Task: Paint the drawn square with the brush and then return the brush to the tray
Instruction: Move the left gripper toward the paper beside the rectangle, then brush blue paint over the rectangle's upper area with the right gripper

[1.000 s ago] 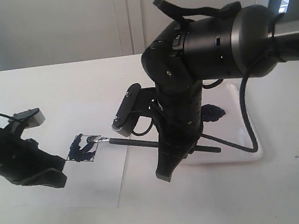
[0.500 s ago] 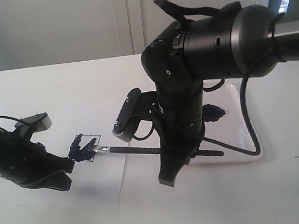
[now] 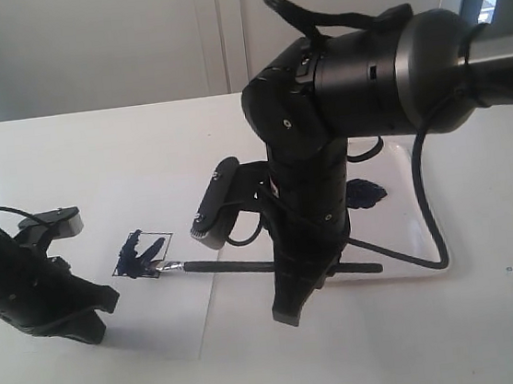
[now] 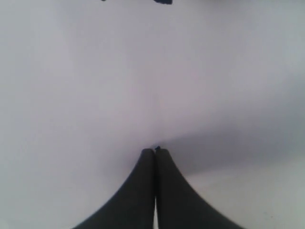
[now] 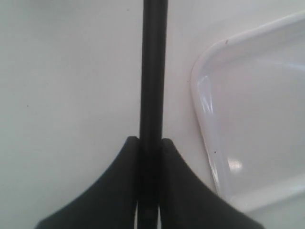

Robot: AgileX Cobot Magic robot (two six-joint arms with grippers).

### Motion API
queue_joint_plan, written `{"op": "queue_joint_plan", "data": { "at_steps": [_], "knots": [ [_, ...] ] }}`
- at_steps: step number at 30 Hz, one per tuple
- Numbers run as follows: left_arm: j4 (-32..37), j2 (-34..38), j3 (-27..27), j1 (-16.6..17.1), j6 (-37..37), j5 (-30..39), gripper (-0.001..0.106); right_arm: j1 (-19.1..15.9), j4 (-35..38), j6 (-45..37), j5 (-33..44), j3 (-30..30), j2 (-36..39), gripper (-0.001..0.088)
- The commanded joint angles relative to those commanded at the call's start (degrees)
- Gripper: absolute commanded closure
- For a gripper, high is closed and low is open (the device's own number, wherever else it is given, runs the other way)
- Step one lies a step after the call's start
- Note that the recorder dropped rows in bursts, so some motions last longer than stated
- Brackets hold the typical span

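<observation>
**A:** Entry one, hazards, from the left?

**B:** Left gripper (image 4: 155, 152): jaws pressed together, empty, at the near-left of the paper (image 3: 172, 308). Whether it pins the sheet cannot be told. If it does not, a brush stroke could drag the paper across the bench (image 3: 95, 155).
Drawn square (image 3: 143, 258): left part smeared dark, right part looks bare. The bristles sit at its near edge, so a stroke from here could run outside the outline.
Brush (image 3: 237, 266): held far back on its handle. The long lever could let it twist or slip in the grip under pressure.
Tray (image 5: 205, 109): just right of the handle. The handle end could catch on the rim, and the paint blob (image 3: 368, 193) lies farther in.

**A:** Entry two, poses?

**B:** Left arm: low, reaching in from the left edge and angled down toward the near side of the square.
Right gripper (image 5: 151, 143): clamped on the brush handle. The forearm hangs steeply down from a high elbow, and the brush lies nearly level, pointing left.
</observation>
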Motion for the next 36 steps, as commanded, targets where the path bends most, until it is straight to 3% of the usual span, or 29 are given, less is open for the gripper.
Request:
{"op": "queue_joint_plan", "data": {
  "at_steps": [5, 10, 36],
  "knots": [
    [0.5, 0.0, 0.0, 0.7, -0.7, -0.4, 0.105, 0.0, 0.0, 0.0, -0.3, 0.0, 0.0, 0.0868],
    [2.7, 0.0, 0.0, 3.9, -3.2, 0.6, 0.105, 0.0, 0.1, 0.0, -1.4, 0.0, 0.0, 0.0868],
    [2.9, 0.0, 0.0, 3.9, -2.9, 0.8, 0.105, -1.0, -7.8, 4.8, -7.4, 0.0, 2.7, 0.0868]
  ]
}}
